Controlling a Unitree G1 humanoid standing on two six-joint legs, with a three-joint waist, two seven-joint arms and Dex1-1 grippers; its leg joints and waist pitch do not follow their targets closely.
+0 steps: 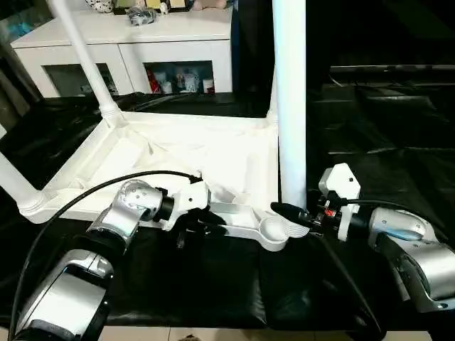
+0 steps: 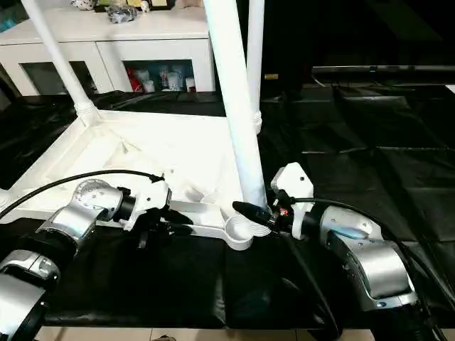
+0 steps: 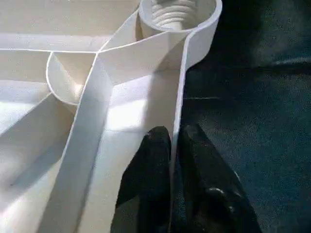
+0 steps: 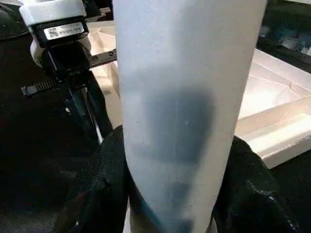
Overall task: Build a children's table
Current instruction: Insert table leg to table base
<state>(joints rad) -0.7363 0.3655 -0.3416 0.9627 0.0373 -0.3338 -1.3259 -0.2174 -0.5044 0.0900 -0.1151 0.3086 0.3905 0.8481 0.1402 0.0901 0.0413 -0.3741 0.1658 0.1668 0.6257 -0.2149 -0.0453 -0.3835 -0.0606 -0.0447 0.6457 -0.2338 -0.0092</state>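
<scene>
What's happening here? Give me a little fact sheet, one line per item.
Table top: upside down on black cover, ribbed underside up
Legs fitted: far left leg; near left leg; far right leg
Empty socket: near right corner
Right gripper: clamped around loose leg, beside that socket
Left gripper: pinching table's near rim
Behind: white cabinet

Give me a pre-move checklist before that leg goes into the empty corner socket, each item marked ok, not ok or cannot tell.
1. Right gripper clamped on the loose leg: ok.
2. Left gripper pinching the table top's rim: ok.
3. Near corner socket empty, threads visible: ok.
4. Leg foot centred over socket: not ok, it sits beside it.
5. Leg upright: not ok, it tilts.
6. Other legs fully screwed in: cannot tell.
</scene>
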